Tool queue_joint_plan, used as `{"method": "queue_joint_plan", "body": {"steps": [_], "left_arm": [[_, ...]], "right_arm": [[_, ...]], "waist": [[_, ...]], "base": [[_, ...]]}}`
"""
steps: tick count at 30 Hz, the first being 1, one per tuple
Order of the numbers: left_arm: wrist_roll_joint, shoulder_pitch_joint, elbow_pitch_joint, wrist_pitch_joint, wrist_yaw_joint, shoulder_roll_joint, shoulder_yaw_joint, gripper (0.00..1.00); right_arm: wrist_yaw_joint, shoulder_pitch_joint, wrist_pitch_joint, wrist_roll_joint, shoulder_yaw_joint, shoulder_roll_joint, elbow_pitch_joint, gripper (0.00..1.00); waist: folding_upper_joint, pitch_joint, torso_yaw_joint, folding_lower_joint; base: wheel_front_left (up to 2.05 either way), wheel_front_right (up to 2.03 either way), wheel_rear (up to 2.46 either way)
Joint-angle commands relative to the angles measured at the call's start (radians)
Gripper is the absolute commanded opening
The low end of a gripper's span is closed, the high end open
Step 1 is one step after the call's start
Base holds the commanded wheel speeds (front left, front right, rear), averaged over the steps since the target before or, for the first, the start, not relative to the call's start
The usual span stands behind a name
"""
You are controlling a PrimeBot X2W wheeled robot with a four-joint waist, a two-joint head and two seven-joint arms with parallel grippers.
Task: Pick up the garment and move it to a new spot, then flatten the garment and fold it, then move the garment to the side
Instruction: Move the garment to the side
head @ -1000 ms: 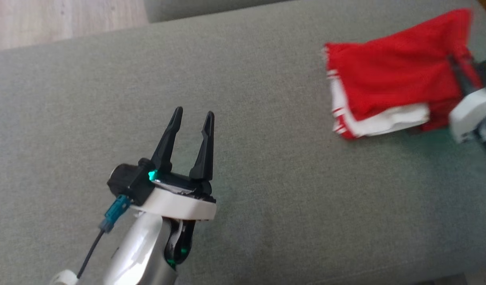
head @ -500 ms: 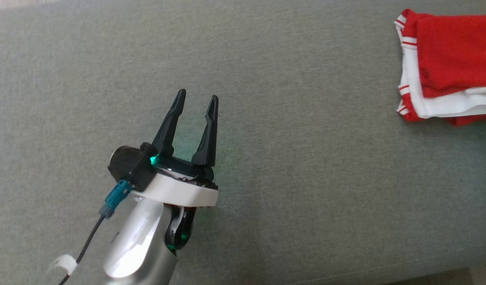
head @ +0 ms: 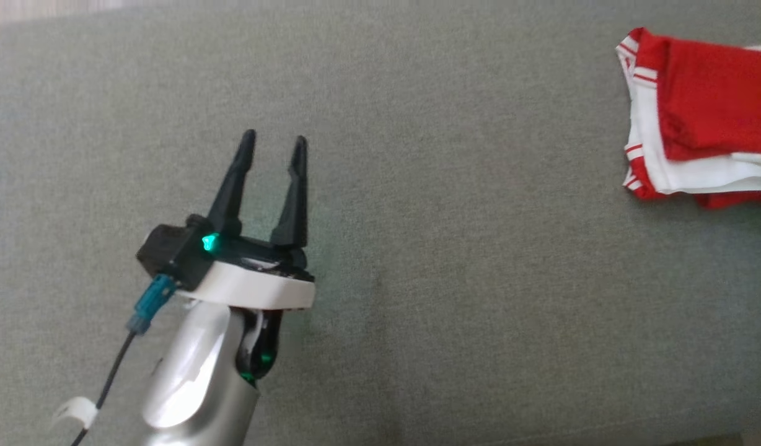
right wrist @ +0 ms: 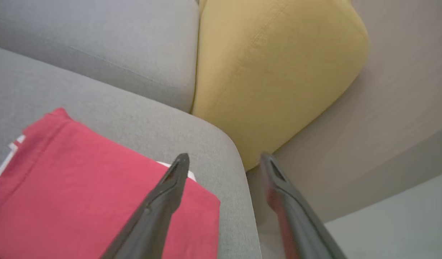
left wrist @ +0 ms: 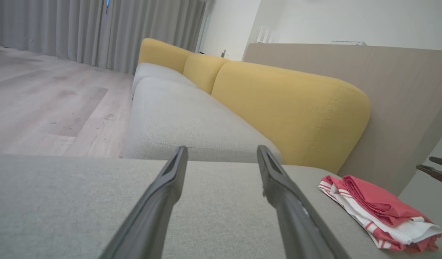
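The garment (head: pixel 709 105), red with white striped trim, lies folded at the far right end of the grey cushion (head: pixel 448 248). My left gripper (head: pixel 274 137) hovers open over the bare cushion well to the garment's left, nothing between its fingers. In the left wrist view the garment (left wrist: pixel 372 201) rests at the lower right beyond the open left gripper (left wrist: pixel 221 149). The right wrist view has my right gripper (right wrist: pixel 224 156) open just above the garment (right wrist: pixel 80 190) corner and the cushion edge, holding nothing. Its dark tips, the right gripper (left wrist: pixel 435 167), also appear in the left wrist view.
A yellow backrest (left wrist: pixel 278 108) runs along the cushion's far side, also seen as the yellow backrest (right wrist: pixel 271 72) close to the right gripper. A beige panel (left wrist: pixel 386 90) stands behind it. More grey seat cushions (left wrist: pixel 177 115) and wooden floor (left wrist: pixel 44 100) lie beyond.
The right gripper, shut on the garment's right edge a second ago, has let go and opened; the garment now lies flat. The head camera shifted. The left gripper drifted slightly left.
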Motion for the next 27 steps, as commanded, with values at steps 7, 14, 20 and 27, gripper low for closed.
{"method": "queue_joint_plan", "body": {"steps": [7, 14, 20, 27], "left_arm": [[0.014, 0.036, -0.049, -0.005, 0.002, 0.007, 0.111, 1.0], [0.001, 0.111, -0.075, -0.005, 0.006, 0.007, 0.199, 1.0], [-0.004, 0.184, -0.076, -0.005, 0.011, 0.007, 0.249, 1.0], [-0.016, 0.246, -0.088, -0.005, -0.006, 0.007, 0.264, 1.0]], "right_arm": [[0.003, -0.007, -0.06, -0.014, -0.079, 0.095, -0.112, 1.0], [0.003, 0.087, -0.07, 0.047, -0.188, 0.271, -0.318, 1.0], [0.003, 0.254, -0.07, 0.098, -0.294, 0.483, -0.494, 1.0], [0.003, 0.464, -0.071, 0.075, -0.32, 0.605, -0.619, 1.0]], "waist": [[0.0, -0.101, -0.008, 0.0], [0.0, -0.19, -0.001, 0.0], [0.0, -0.241, 0.015, 0.0], [0.0, -0.262, 0.026, 0.0]], "base": [[0.0, 0.0, 0.0], [0.0, 0.0, 0.0], [0.0, 0.0, 0.0], [0.0, 0.0, 0.0]]}}
